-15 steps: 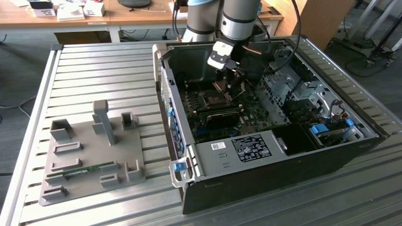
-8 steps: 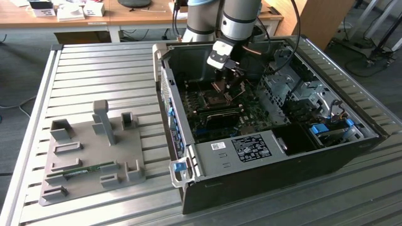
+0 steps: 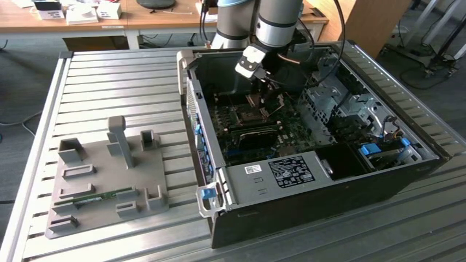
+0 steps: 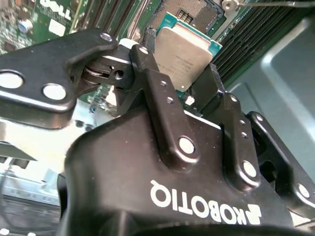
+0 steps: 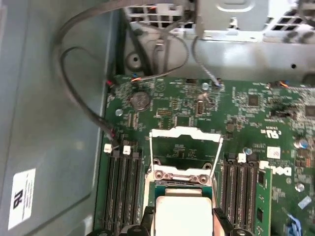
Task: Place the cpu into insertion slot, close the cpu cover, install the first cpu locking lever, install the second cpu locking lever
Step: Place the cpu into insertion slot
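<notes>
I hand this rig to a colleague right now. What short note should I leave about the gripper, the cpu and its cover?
Gripper: shut on the cpu, holding it just over the green board inside the computer case.
cpu cover: hinged up and open. The slot has no cpu in it.
Done: cpu is picked up and brought to the slot.
Left: seating the cpu, closing the cover, both locking steps.
</notes>
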Robot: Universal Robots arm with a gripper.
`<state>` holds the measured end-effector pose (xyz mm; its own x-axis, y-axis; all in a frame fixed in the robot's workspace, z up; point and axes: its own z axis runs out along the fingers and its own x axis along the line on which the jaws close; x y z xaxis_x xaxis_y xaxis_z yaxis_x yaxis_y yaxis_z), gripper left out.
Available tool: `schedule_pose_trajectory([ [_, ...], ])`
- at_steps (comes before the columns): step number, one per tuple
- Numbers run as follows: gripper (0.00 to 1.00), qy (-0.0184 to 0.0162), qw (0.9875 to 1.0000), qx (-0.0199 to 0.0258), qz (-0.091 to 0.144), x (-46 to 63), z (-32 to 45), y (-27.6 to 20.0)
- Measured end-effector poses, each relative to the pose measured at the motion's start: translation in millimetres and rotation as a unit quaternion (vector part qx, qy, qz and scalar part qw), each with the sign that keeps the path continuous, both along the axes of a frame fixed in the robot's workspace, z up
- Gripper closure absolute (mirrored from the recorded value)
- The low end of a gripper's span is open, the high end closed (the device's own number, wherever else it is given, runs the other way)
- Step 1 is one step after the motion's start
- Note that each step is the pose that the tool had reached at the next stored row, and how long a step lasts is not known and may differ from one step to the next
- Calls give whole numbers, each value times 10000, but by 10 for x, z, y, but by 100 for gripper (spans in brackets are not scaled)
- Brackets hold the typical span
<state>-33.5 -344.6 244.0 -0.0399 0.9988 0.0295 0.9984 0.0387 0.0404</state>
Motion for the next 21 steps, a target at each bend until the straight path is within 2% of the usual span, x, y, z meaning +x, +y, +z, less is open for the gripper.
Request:
schedule_pose_trajectory([
  [5, 46, 0, 9991, 0, -429, -1, -7, 0],
  [15, 46, 0, 9990, 0, -441, -8, -8, 0],
  [17, 46, 0, 9990, 0, -441, -24, -38, 0],
  [21, 46, 0, 9990, 0, -441, -24, -38, 0],
])
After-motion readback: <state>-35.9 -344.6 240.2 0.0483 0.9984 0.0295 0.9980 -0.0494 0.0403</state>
